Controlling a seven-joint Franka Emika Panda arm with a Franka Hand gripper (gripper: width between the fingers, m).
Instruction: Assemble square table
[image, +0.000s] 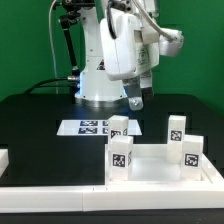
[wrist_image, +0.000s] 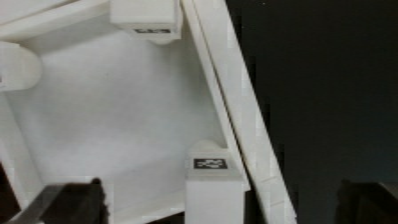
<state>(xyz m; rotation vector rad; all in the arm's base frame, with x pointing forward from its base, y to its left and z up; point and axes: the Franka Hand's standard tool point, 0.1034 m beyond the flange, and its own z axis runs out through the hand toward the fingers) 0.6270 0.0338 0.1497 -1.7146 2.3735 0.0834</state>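
The square table's white slab (image: 150, 172) lies hollow face up at the front of the exterior view's right. Tagged legs stand upright at its corners: two near ones (image: 120, 158) (image: 190, 152) and two far ones (image: 118, 127) (image: 176, 127). My gripper (image: 137, 100) hangs open above the slab's far side and holds nothing. In the wrist view the slab's hollow face (wrist_image: 107, 110) and its rim (wrist_image: 231, 100) fill the picture's left part. One tagged leg (wrist_image: 212, 178) stands below, between my spread dark fingers (wrist_image: 71, 203), untouched. Another leg (wrist_image: 146, 15) shows at the far end.
The marker board (image: 92, 127) lies on the black table behind the slab. A long white bar (image: 60, 190) runs along the front edge, and another white piece (image: 3, 160) sits at the exterior view's left. The robot's base (image: 100, 85) stands behind.
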